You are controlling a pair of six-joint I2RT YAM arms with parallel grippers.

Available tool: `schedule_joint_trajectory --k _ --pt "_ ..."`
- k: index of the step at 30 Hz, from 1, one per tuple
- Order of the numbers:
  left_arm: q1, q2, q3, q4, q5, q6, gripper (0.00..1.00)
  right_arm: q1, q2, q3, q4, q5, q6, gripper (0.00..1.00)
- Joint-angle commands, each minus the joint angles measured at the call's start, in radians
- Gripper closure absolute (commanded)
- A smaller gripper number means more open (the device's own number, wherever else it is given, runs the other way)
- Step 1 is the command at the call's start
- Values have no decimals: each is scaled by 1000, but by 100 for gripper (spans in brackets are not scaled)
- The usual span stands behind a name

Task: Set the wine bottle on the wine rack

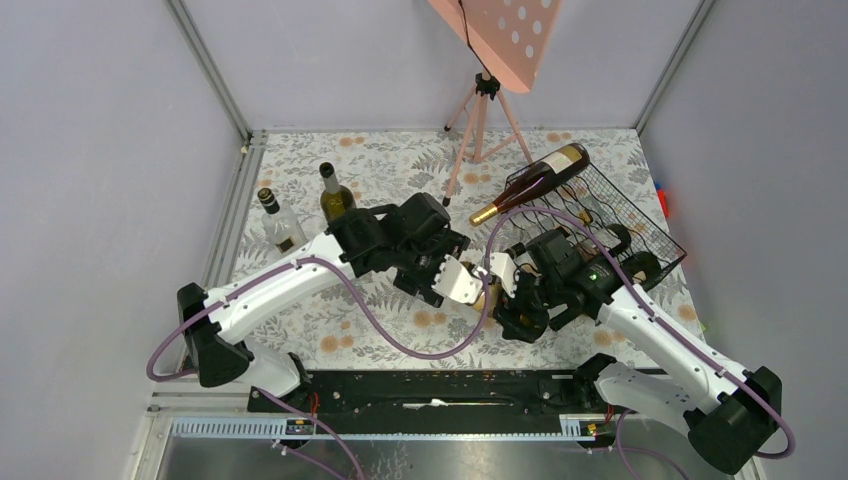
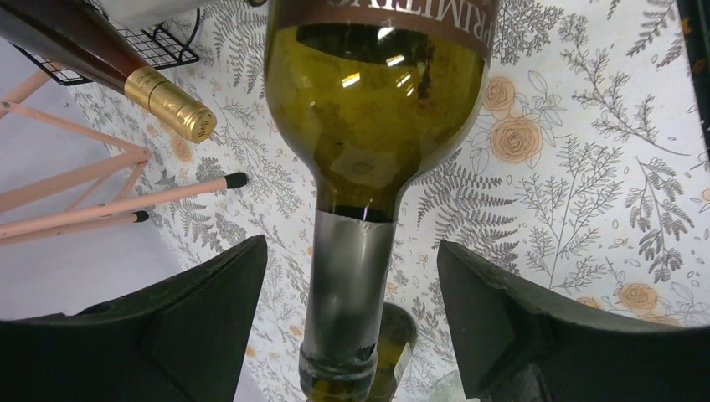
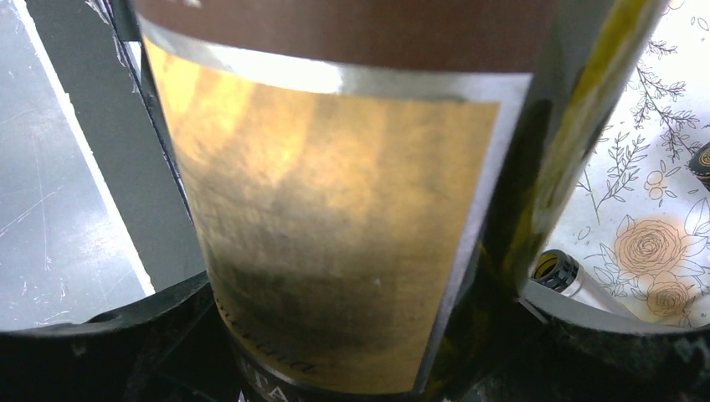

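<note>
- Wine bottle (image 2: 377,109) of smooth olive-green glass, with round shoulders narrowing to a neck sleeved in dull grey foil; between the two grippers, just in front of the near-left corner of the wine rack (image 1: 610,215), not on it.
- Right gripper (image 3: 360,335) clamped across the bottle's body, dark fingers pressed against both sides.
- Left gripper (image 2: 350,276) spread wide, with black wedge-shaped fingers (image 2: 192,318) either side of the neck, cloth showing in both gaps, touching nothing.
- Wine rack of thin black wire in wavy rows, at the table's right side near the grey wall; on top of it a dark bottle (image 1: 535,178) with a gold foil cap, neck jutting past the left edge.
- Pink tripod (image 1: 478,130) just behind the rack, leg tips capped in black.
- Clear bottle (image 1: 277,222) and green bottle (image 1: 335,195) upright at back left, well apart from the rack.
- Matte cloth (image 1: 380,330) printed with ferns and orange roses.
- Label (image 3: 335,234): brown band, silver edge, gold panel; pale capitals cropped, not surely readable.
</note>
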Motion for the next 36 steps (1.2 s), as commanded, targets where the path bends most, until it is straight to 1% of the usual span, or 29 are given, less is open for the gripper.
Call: schedule_joint_trajectory --k 1,10,12,16,21,22,23,24,26,27,30,32,33,36 --pt "-5 16 -17 57 -47 49 22 8 -24 15 54 -50 -19 100" --pt "-18 50 -20 79 -77 53 30 8 -13 17 53 -51 -19 100" --pt "-22 57 -24 82 -87 53 33 9 -13 16 53 -50 -19 100" --pt "-25 71 -29 81 -107 52 44 8 -14 15 52 -51 -21 100" --pt "-28 83 -32 81 -111 41 55 8 -16 13 53 -51 -20 100" --pt "-30 86 -32 81 -113 36 59 9 -19 14 53 -51 -21 100" --pt "-31 90 -32 81 -114 29 65 8 -19 13 53 -49 -22 100" --pt "-33 91 -31 80 -118 23 72 7 -20 13 53 -46 -21 98" --pt "-34 96 -32 81 -129 3 90 8 -21 12 54 -41 -21 89" --pt "-34 97 -33 81 -134 -10 99 8 -25 11 56 -37 -20 82" --pt "-35 92 -43 82 -136 -54 100 7 -32 6 66 -20 -11 54" --pt "-34 81 -56 89 -136 -75 100 7 -38 1 73 -12 -7 41" --pt "-34 74 -66 98 -137 -81 100 8 -40 -1 77 -7 -3 30" --pt "-34 45 -99 122 -137 -88 100 7 -42 -2 78 4 3 9"
